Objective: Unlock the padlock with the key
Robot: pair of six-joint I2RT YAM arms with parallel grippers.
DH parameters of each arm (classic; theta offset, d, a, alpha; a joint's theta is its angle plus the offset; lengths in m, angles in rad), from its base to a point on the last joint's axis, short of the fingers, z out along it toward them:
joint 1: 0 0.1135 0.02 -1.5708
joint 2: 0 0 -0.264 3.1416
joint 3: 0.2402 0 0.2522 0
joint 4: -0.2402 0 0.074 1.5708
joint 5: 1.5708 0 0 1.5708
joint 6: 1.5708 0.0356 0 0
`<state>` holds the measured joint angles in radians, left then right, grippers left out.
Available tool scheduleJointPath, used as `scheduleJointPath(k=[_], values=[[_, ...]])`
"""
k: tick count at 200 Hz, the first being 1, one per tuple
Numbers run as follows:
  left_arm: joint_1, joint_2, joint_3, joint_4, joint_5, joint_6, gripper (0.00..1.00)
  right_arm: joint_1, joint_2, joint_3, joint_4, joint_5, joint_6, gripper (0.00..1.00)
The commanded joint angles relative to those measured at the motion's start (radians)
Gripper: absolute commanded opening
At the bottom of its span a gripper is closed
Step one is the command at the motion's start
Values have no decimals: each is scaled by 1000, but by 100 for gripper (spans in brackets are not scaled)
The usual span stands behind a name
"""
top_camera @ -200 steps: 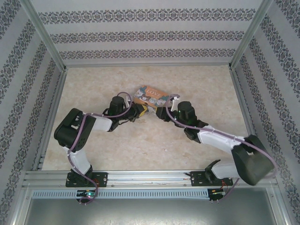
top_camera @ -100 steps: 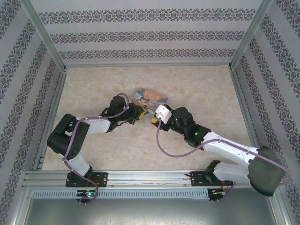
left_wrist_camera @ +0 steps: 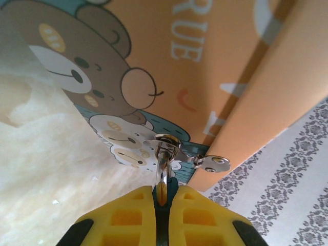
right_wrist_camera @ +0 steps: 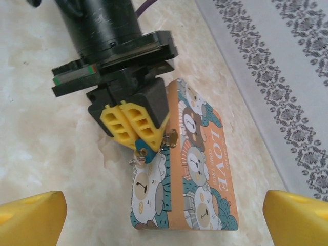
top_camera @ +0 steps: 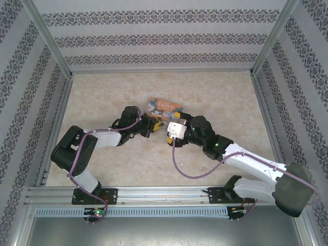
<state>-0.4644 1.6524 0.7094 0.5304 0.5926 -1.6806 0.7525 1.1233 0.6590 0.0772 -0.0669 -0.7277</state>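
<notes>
The left claw [left_wrist_camera: 162,190] has its yellow fingers pressed together on the little blue-green padlock [right_wrist_camera: 145,150]; in the left wrist view the lock sits low in the middle of the frame, squeezed between the two fingers, and its thin silver hoop goes up through a small metal loop [left_wrist_camera: 166,139] on the edge of the tin [left_wrist_camera: 215,61]; the tin is orange with bears on it, and it fills the top and right of that view; in the right wrist view the tin lies flat on the pale table [right_wrist_camera: 41,102], in the lower middle of the frame, with the word LOVE on its lid; the padlock is at the tin's upper left side, sticking out from the tips of the left claw; a thin silver bit [right_wrist_camera: 134,161] hangs just beside the lock, and I cannot tell if it is the key; the right claw [right_wrist_camera: 164,215] is spread wide, with one yellow finger [right_wrist_camera: 31,212] in the lower left corner and the other in the lower right corner, and it holds nothing; from above, both claws meet near the middle of the table, just below the tin.
</notes>
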Motion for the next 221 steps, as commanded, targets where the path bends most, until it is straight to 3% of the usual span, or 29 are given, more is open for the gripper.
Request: scheduleJointPath(k=[1, 65, 108, 162, 221], values=[[-11, -62, -13, 34, -8, -70, 0, -5, 22, 52, -95, -40, -124, 93], [-16, -108, 0, -43, -10, -46, 0, -5, 135, 167, -179, -71, -225, 59], [-17, -129, 1, -64, -17, -34, 0, -5, 220, 217, -163, -48, -261, 44], [-18, -142, -13, -54, -27, -42, 0, 0, 278, 238, -122, -20, -277, 32], [-20, -150, -11, -57, -30, -42, 0, 2, 307, 249, -93, 4, -294, 27]])
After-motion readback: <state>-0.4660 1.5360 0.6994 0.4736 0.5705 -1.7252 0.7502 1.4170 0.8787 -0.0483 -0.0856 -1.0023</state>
